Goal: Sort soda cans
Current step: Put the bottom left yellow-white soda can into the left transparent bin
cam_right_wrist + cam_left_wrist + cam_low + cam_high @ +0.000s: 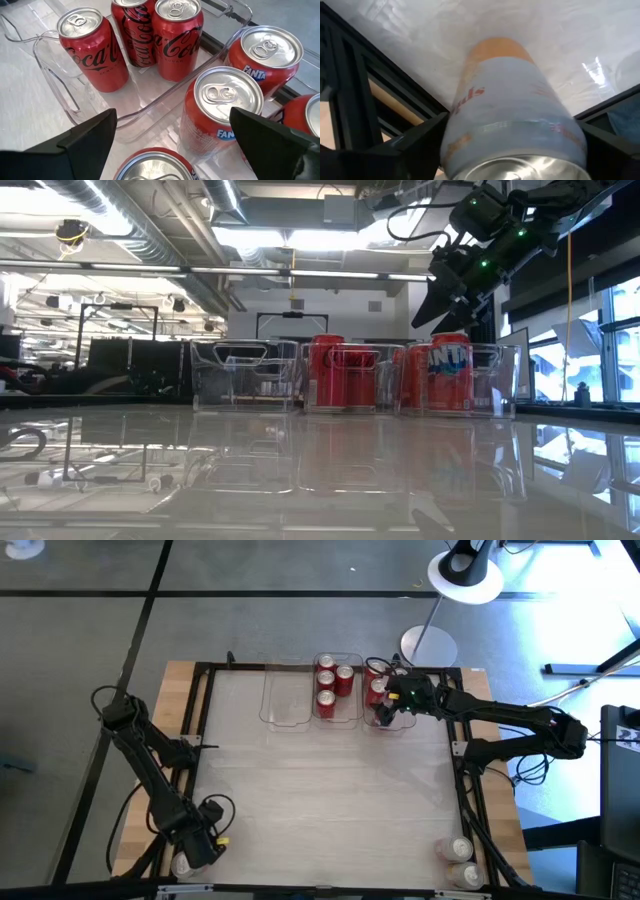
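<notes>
My left gripper (203, 848) is at the table's near left corner, its two fingers on either side of a pale soda can (510, 115) with an orange band and a silver top (183, 862). My right gripper (172, 135) hangs open above the far right clear bin (400, 725), over red Fanta cans (225, 107) that stand upright in it. It touches none of them. The low view shows it just above a Fanta can (450, 370). The middle bin (338, 718) holds four upright red Coca-Cola cans (95, 50). My left gripper has the pale can's body near its silver top (470, 145) between the two still open fingers (417, 145), one on each side, coming from above along the can. The can's lower end is on the table.
A third clear bin (285, 700) stands without cans at the far edge, left of the others. Two pale cans (458, 850) (466, 875) stand at the near right corner. A black frame (200, 720) rims the table. The middle of the table is bare.
</notes>
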Available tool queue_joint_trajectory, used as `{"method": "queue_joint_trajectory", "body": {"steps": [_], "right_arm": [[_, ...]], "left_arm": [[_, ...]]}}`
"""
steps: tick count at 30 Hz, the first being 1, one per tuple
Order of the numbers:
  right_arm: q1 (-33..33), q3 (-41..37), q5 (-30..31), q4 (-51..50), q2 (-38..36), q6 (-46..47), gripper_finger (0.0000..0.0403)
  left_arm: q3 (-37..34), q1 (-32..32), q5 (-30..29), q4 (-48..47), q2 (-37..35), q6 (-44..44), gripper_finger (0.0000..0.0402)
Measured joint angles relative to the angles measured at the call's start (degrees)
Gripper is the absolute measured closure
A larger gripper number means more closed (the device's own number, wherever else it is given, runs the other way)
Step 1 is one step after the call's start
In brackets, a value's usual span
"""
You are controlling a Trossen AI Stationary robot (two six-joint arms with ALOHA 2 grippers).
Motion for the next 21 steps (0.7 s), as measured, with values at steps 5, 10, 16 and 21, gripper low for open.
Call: {"method": "queue_joint_trajectory", "body": {"steps": [5,10,16,21], "right_arm": [[0.0,0.0,0.01,0.09,0.0,0.02,0.0015],[-0.01,0.0,0.0,0.09,0.0,0.02,0.0015],[-0.01,0.0,-2.87,0.64,0.0,-0.02,0.0015],[-0.01,0.0,-6.64,3.96,0.0,0.19,0.0015]], "left_arm": [[0.02,0.4,0.06,-1.03,-0.07,3.15,0.011],[1.1,4.93,-0.08,-5.79,-1.99,9.42,0.0112],[6.11,14.56,-7.23,-16.09,-6.08,23.41,0.0112],[10.62,25.01,-14.78,-21.75,-8.39,37.74,0.0109]]}}
